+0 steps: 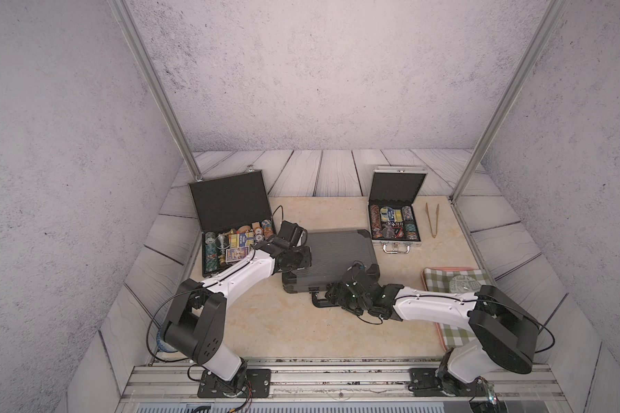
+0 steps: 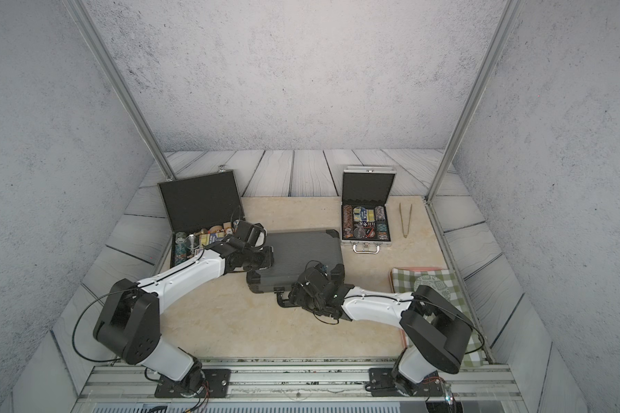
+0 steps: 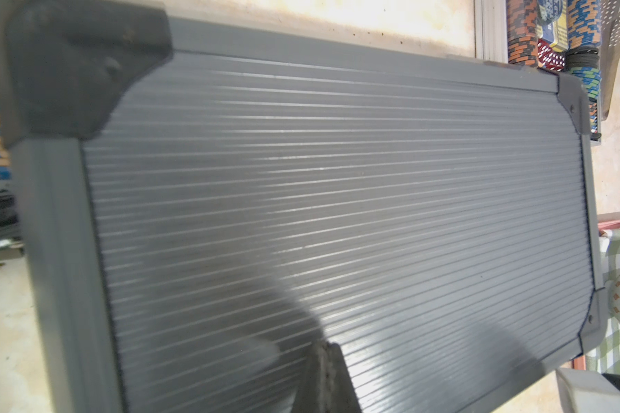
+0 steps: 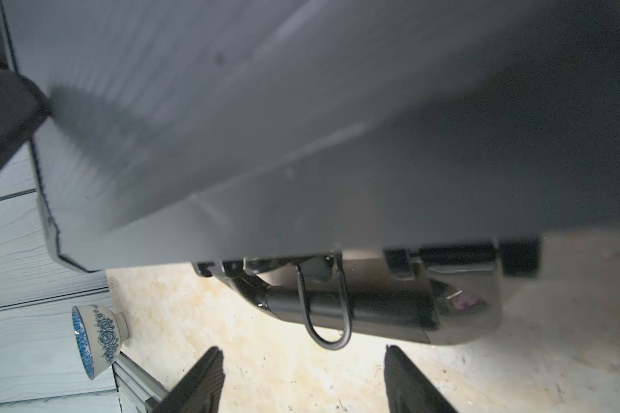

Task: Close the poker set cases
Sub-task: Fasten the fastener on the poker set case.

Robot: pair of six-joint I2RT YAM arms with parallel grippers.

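Note:
The large dark-grey ribbed case [image 1: 340,248] lies mid-table with its lid down. My left gripper [image 3: 328,354] is shut, its tips pressed on the ribbed lid [image 3: 337,196] near the case's left end [image 1: 306,255]. My right gripper [image 4: 303,352] is open at the case's front, just short of the black handle [image 4: 355,316] and a wire loop [image 4: 324,311], with only bare table between its fingers. The flat black case [image 1: 230,203] stands open at the left, full of chips and cards. The small silver case [image 1: 396,193] stands open at the back right.
Wooden tongs [image 1: 432,220] lie right of the silver case. A green checked cloth [image 1: 441,279] with a patterned plate on it lies under my right arm. A blue-and-white bowl [image 4: 99,336] sits near the front left, by my left arm's base.

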